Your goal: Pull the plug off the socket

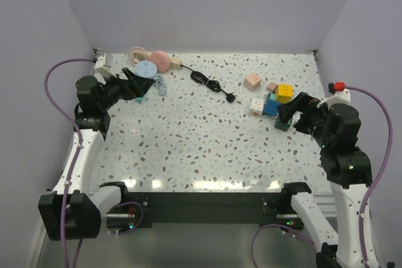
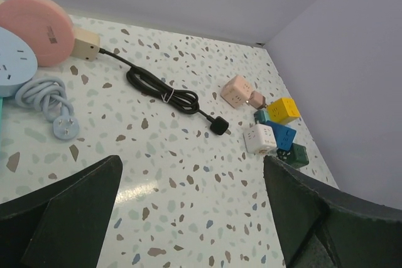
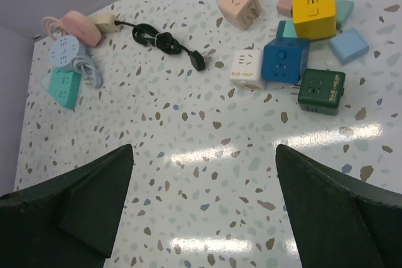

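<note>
The socket shows only as a short beige end (image 1: 175, 63) beside a pink round disc (image 1: 159, 61) at the back left; the rest is hidden. It also shows in the left wrist view (image 2: 86, 44). Its thin black cord (image 1: 204, 80) runs right in a tied coil to a black plug (image 1: 231, 97), which lies free on the table. The plug shows in both wrist views (image 2: 218, 126) (image 3: 198, 64). My left gripper (image 1: 135, 86) (image 2: 191, 174) is open and empty at the left. My right gripper (image 1: 290, 112) (image 3: 204, 155) is open and empty at the right, by the cubes.
A light blue round disc (image 1: 146, 69) with a pale blue cord and a teal block (image 3: 61, 86) lie at the back left. Pink (image 1: 253, 81), white (image 1: 257, 106), blue (image 1: 271, 107), yellow (image 1: 284, 93) and dark green (image 1: 281, 125) cubes cluster at the right. Walls enclose the table.
</note>
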Robot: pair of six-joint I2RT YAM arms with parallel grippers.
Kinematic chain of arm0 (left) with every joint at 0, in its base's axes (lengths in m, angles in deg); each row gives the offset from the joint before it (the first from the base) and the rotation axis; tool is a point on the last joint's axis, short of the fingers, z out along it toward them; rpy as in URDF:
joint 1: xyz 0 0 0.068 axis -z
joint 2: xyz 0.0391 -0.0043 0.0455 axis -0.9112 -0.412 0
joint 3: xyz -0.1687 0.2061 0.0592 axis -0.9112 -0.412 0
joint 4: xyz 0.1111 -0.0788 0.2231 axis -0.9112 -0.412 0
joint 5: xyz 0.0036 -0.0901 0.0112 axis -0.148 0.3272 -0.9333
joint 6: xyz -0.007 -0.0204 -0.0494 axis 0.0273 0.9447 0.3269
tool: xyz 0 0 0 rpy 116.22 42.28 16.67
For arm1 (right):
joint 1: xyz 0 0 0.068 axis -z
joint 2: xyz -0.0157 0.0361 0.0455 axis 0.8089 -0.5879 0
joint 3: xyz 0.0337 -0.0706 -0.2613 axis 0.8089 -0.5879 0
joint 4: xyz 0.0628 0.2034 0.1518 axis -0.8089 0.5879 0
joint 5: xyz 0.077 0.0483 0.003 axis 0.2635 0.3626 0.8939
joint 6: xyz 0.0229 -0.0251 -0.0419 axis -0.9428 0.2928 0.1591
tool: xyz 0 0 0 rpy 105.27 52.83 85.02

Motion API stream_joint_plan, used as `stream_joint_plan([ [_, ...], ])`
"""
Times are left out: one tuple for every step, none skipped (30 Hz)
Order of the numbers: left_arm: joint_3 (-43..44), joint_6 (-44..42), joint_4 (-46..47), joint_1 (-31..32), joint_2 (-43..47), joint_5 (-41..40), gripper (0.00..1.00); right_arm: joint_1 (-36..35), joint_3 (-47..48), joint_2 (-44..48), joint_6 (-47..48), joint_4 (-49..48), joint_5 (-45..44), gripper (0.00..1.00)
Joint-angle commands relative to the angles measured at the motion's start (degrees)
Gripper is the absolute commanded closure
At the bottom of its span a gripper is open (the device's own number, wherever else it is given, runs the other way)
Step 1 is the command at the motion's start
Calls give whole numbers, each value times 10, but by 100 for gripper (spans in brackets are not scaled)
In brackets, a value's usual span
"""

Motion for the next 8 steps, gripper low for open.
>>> stream_joint_plan([
  [16,-17,22,7,-6,16,0,-4,3,-3,-15,27,-8,1],
  [23,-24,18,11,-7,14,0,-5,7,-4,-16,33,-8,1],
  [24,-27,18,14,-9,14,0,-8,12,-6,-12,34,-11,1],
  [22,-28,21,18,-9,13,0,-11,21,-5,-11,39,-22,1],
  [20,-29,21,21,-9,12,0,-13,26,-6,-17,54,-38,1],
  [19,-31,21,22,-7,11,0,-16,29,-4,-21,53,-72,1],
  [16,-35,24,24,-6,10,0,-26,28,-4,-27,50,-94,1],
  [14,-42,24,28,-5,3,0,-29,25,-5,-57,53,-123,1],
])
